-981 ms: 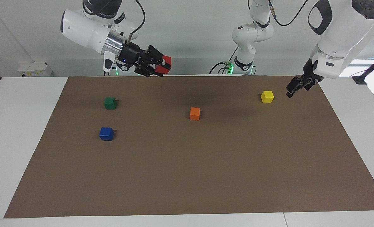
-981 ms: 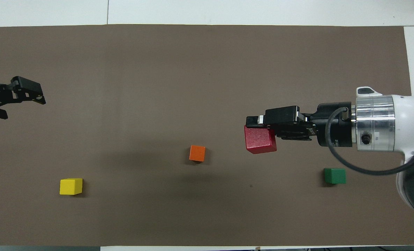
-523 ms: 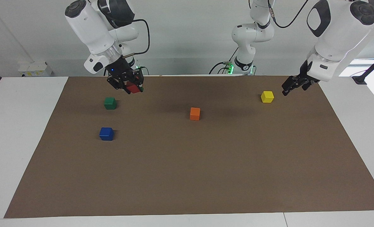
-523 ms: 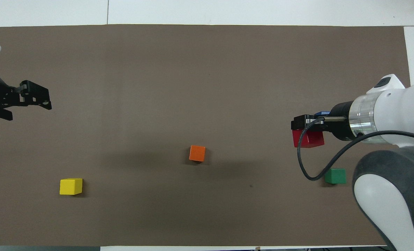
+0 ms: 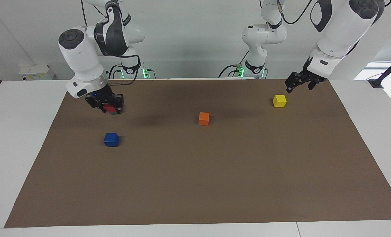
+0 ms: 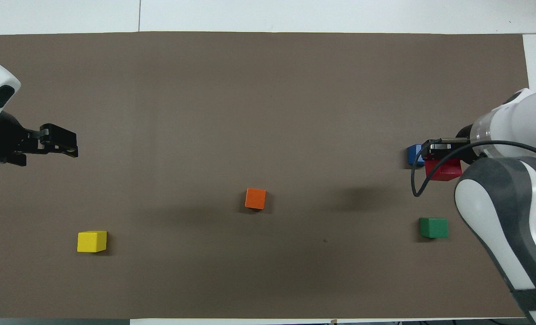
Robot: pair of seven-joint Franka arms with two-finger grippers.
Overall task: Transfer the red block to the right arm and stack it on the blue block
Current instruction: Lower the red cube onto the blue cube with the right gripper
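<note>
The right gripper (image 5: 107,106), clamped on the red block (image 5: 109,108) in the air, should centre squarely over the blue block (image 5: 111,139) before lowering, while the left gripper (image 5: 300,82) waits over the mat, jaws open.

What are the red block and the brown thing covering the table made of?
The red block, held up by the right gripper, looks like painted wood or hard plastic: sharp edges and a shiny face, but I can't tell which. The brown sheet looks like matte paper or card: flat, dull, no shine.
</note>
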